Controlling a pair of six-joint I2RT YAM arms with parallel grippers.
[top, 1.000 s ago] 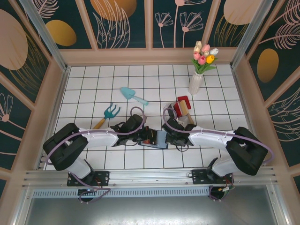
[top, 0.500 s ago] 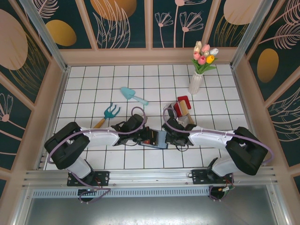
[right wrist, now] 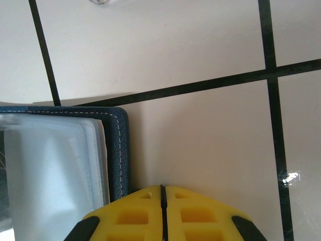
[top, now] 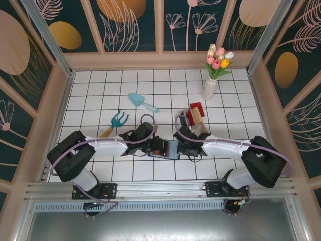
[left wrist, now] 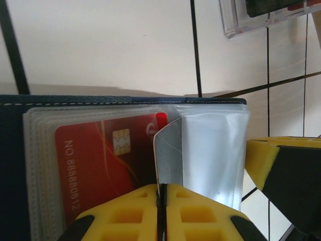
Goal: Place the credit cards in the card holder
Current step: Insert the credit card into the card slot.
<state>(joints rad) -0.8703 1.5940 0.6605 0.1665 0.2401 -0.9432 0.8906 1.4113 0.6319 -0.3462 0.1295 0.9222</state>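
Left gripper (left wrist: pixel 161 191) has its two yellow fingers pressed together. One leaf of clear sleeve (left wrist: pixel 168 153) stands up out of the seam between them, so I read it as clamped on that leaf. Right gripper (right wrist: pixel 161 192) is closed too, with nothing between its fingers that I can see. It sits just beside one corner of the card holder (right wrist: pixel 119 150), and I cannot tell whether it touches the navy edge.

From above, both grippers meet low on the white tiled counter (top: pixel 130 83), one at each side of the card holder, which lies open between them. On my left wrist view a red card (left wrist: pixel 100 168) sits inside one sleeve (its chip and printed number show through the plastic), just left of the lifted leaf. A clear slotted rack (left wrist: pixel 251 20) lies beyond the holder. Farther back on the counter I see a teal trowel (top: pixel 143 103), a small rake (top: pixel 116 120) and a vase of tulips (top: pixel 210 85), all apart from the holder.
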